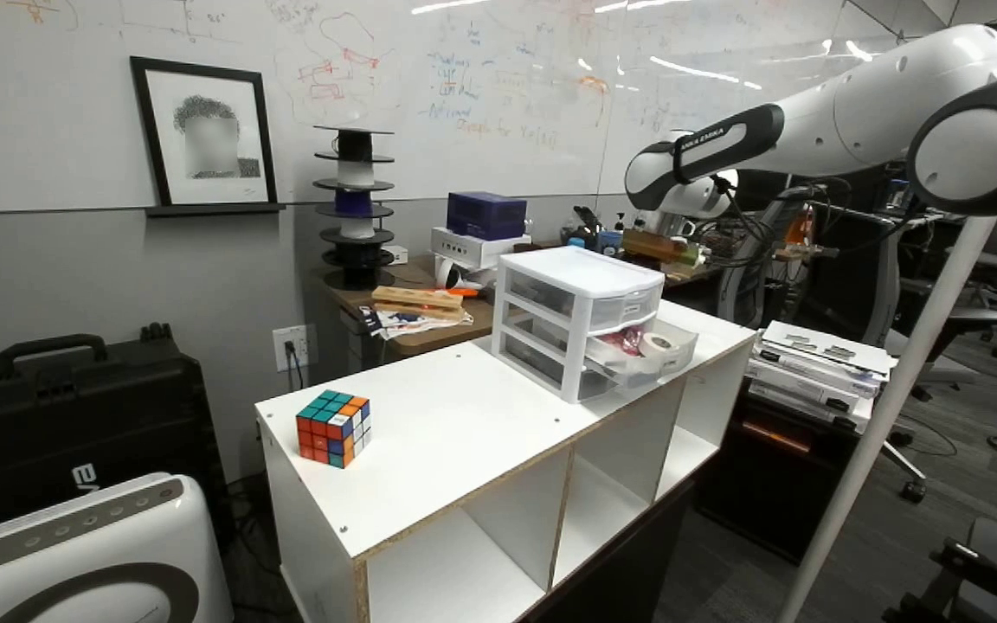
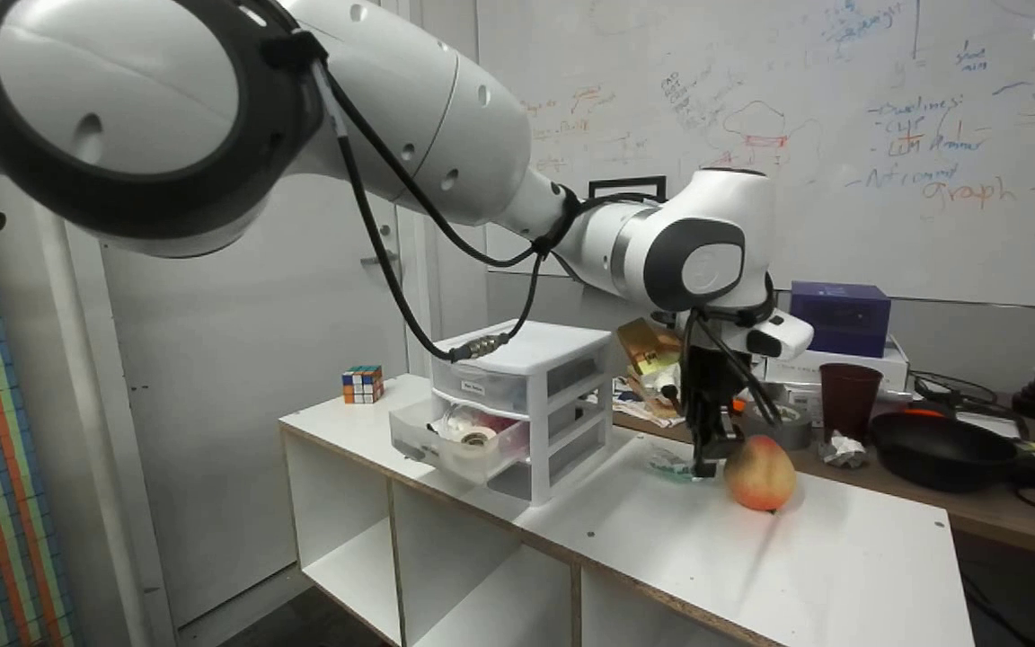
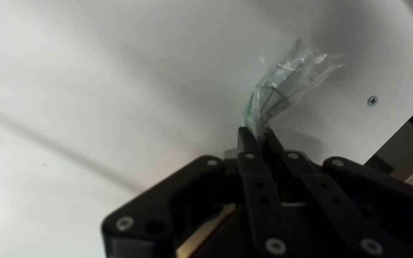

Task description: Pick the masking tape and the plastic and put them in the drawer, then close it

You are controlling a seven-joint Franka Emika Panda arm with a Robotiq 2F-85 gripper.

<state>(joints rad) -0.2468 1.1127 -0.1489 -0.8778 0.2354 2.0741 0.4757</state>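
The clear, crinkled plastic (image 3: 281,86) has its near end pinched between the two fingertips of my gripper (image 3: 257,135) in the wrist view; its far end spreads over the white top. In an exterior view the gripper (image 2: 706,465) points down at the shelf top, the plastic (image 2: 668,462) beside its tips. The drawer (image 2: 446,456) is pulled out from the middle of the small white unit. Inside it lies the masking tape roll (image 1: 659,344), next to a pinkish-red packet (image 1: 628,339). In an exterior view the drawer unit hides the plastic and the fingertips.
A peach (image 2: 760,474) sits right beside the gripper. The drawer unit (image 2: 562,346) stands between the gripper and a Rubik's cube (image 2: 362,385). Behind the white shelf (image 1: 429,433), a desk holds a dark red cup (image 2: 850,395) and a black pan (image 2: 944,449).
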